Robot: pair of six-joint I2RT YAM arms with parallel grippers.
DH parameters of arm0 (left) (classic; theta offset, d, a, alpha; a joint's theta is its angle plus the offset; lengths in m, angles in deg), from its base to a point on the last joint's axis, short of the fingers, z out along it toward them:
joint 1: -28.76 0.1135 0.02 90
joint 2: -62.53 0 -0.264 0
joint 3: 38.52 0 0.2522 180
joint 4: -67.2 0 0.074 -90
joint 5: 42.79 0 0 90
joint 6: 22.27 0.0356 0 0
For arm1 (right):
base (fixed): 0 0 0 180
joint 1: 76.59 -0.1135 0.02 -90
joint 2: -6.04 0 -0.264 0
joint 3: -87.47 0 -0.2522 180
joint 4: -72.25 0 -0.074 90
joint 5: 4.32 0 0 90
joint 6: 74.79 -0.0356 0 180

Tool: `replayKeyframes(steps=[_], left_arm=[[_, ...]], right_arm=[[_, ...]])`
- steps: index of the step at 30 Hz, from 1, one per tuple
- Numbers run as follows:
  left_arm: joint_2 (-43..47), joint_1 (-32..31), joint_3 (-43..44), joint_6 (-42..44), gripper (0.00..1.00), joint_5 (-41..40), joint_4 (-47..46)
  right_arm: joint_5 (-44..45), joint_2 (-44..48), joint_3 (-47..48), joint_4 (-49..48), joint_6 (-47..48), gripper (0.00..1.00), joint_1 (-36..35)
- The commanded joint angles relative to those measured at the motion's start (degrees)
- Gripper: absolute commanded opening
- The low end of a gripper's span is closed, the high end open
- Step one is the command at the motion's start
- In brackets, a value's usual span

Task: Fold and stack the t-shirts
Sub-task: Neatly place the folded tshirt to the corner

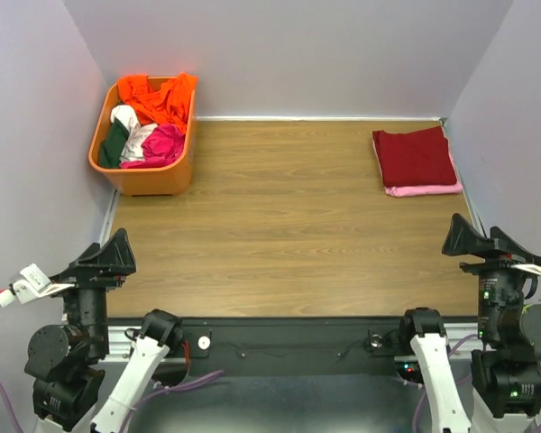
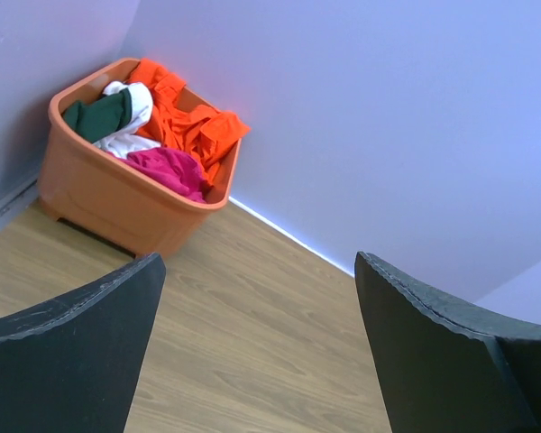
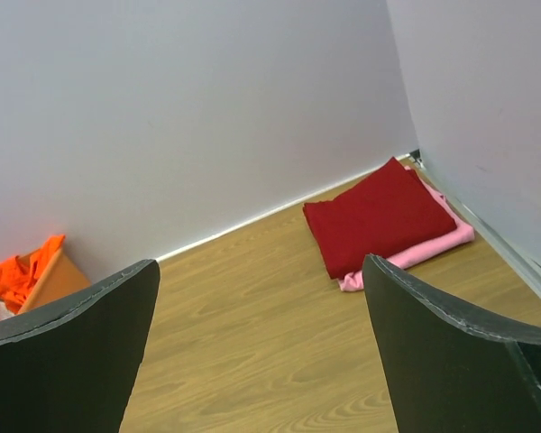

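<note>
Lavender walls close in a wood-grain worktop (image 1: 288,234) on three sides. At upper left sits an orange plastic basket (image 1: 153,178), heaped with loose clothes (image 1: 153,117) in orange, white, green and magenta. At upper right, hard against the wall, the maroon t-shirt (image 1: 415,156) lies folded on the pink t-shirt (image 1: 424,189), whose edge peeks out along the near and right sides.

The left claw (image 1: 126,251) and right claw (image 1: 451,236) hover at the lower corners, both spread wide and holding nothing.

The main risk looks to be the basket. Its heap is tangled, so a pull may drag out several garments or tip the light tub. The stack is also slightly offset and cramped by the wall, so a careless placement could shove or unfold it.
</note>
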Motion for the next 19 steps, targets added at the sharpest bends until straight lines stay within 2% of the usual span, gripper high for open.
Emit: replayKeyframes(steps=[1,12,19], left_arm=[[0.57,0.29,-1.13,-1.60,0.99,-2.14,-0.95],[2.15,0.38,-3.33,-3.10,0.99,-1.44,-1.91],[1.18,0.29,-5.69,-2.13,0.99,1.37,-5.86]], right_arm=[[-1.46,-0.46,-1.18,0.46,0.68,1.00,-0.40],[-1.54,-0.29,-2.77,0.38,-0.03,1.00,-0.40],[-2.24,-1.77,-4.35,-0.50,-1.35,1.00,-0.40]])
